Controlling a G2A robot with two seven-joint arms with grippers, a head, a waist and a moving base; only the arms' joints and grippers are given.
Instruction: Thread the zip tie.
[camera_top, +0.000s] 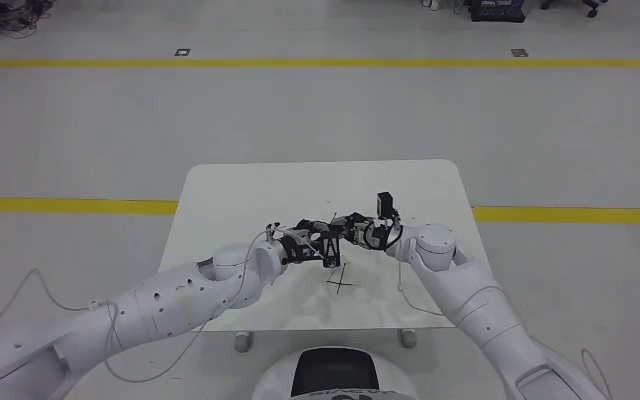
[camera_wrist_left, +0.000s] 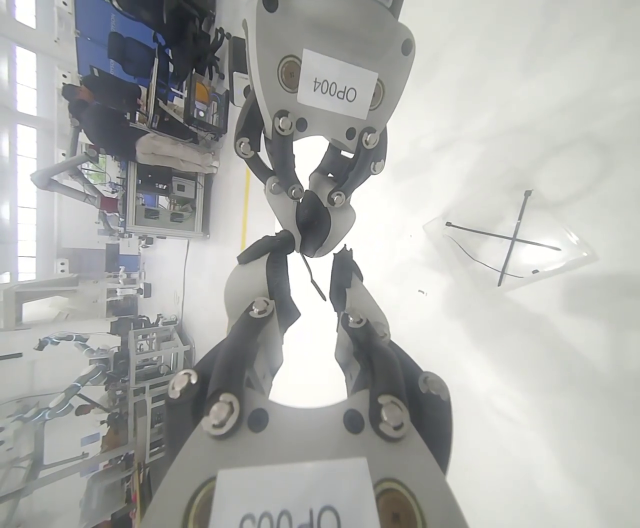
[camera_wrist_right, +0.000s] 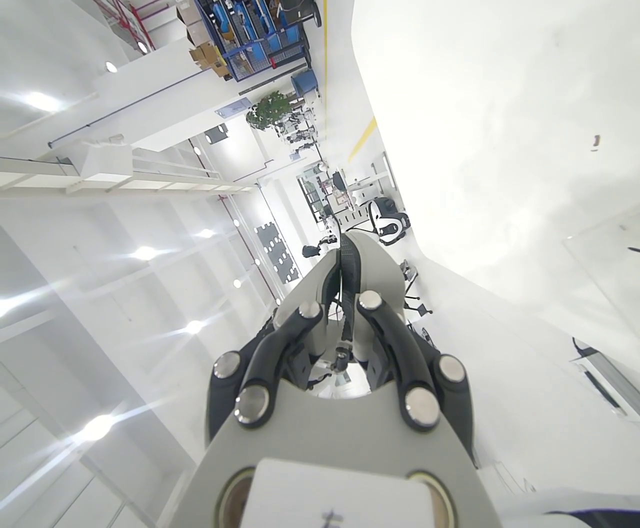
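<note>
On your left, the left arm stretches over the near left part of the white table (camera_top: 250, 200). Your left claw (camera_top: 316, 243) hangs above the table's middle, pointing right. In its own wrist view you see the left claw (camera_wrist_left: 312, 250) released. Its two dark-padded fingers (camera_wrist_left: 272, 250) stand apart, one on either side of the loose end of the zip tie (camera_wrist_left: 314, 280). One fingertip looks to touch the nose of the other claw, and the other finger stands just clear of it.

The zip tie is a thin black strip held in the air between the two claws, above the table. You see just its short free end, which sticks out of the right claw's tips and bends slightly into the gap between your left fingers. You cannot tell whether it brushes either finger.

Just right of that, your right claw (camera_top: 350, 238) faces the left one tip to tip and is clenched on the zip tie. In the right wrist view the right claw (camera_wrist_right: 346, 250) has its fingers pressed together along their length.

Just to the near side of where the claws meet, a clear tray (camera_wrist_left: 582, 255) lies flat on the table. In it two crossed zip ties (camera_wrist_left: 515, 239), both black, form an X. A thinner dark strand curves beside them inside the tray, and you cannot tell what it is
</note>
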